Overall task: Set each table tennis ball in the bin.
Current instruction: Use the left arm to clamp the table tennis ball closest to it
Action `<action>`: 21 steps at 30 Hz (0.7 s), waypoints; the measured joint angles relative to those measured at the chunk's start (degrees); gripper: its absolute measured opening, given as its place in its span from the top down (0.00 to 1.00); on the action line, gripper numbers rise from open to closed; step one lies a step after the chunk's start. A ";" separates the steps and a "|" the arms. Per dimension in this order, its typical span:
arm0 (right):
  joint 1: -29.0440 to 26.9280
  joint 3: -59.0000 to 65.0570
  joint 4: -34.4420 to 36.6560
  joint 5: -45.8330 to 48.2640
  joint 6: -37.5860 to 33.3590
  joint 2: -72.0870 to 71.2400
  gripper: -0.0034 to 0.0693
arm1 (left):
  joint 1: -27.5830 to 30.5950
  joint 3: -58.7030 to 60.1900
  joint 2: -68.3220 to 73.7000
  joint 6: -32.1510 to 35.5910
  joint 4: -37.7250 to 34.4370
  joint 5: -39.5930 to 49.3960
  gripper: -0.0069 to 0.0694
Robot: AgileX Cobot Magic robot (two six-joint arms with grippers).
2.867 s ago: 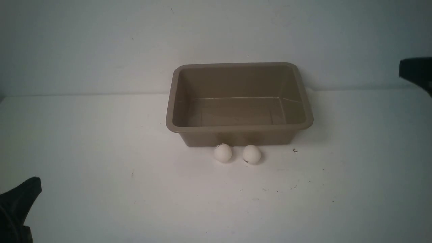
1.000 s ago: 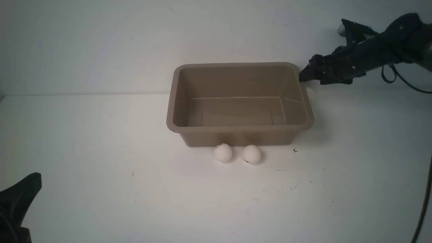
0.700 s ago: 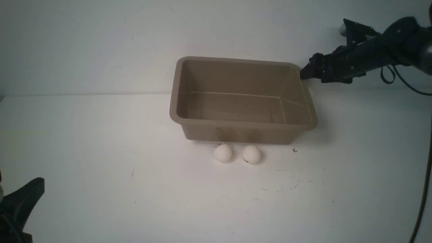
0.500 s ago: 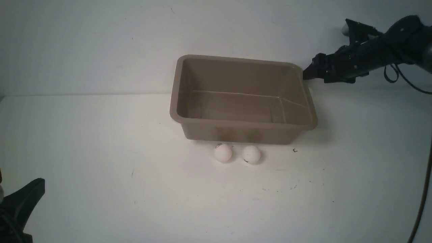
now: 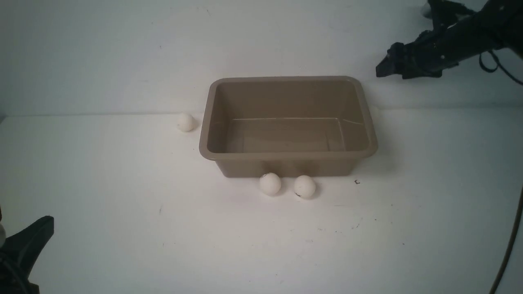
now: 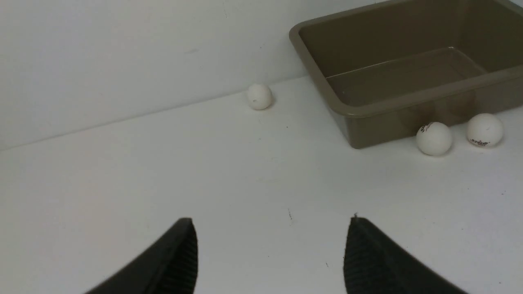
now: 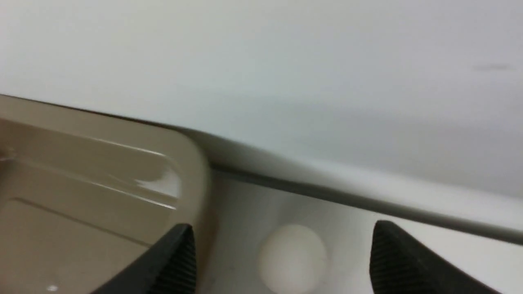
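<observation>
While both pairs stand apart and empty, the left fingers hang at the near-left corner of the surface. Two balls lie just beside the near wall of the bin; third ball by the far edge. Right fingers hover over a blurred fourth ball behind the bin: may snag its rim.

The bin is smooth taupe plastic, faintly glossy along its rim. The table tennis balls in front of the bin are matt white. The table under the bin is smooth matt white with dark scuffs. The left gripper has matt black, finely ribbed fingers.
</observation>
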 joint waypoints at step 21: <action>-0.07 -0.07 5.00 -0.48 -2.28 7.58 0.25 | 0.00 0.00 0.00 0.00 0.10 -0.05 0.34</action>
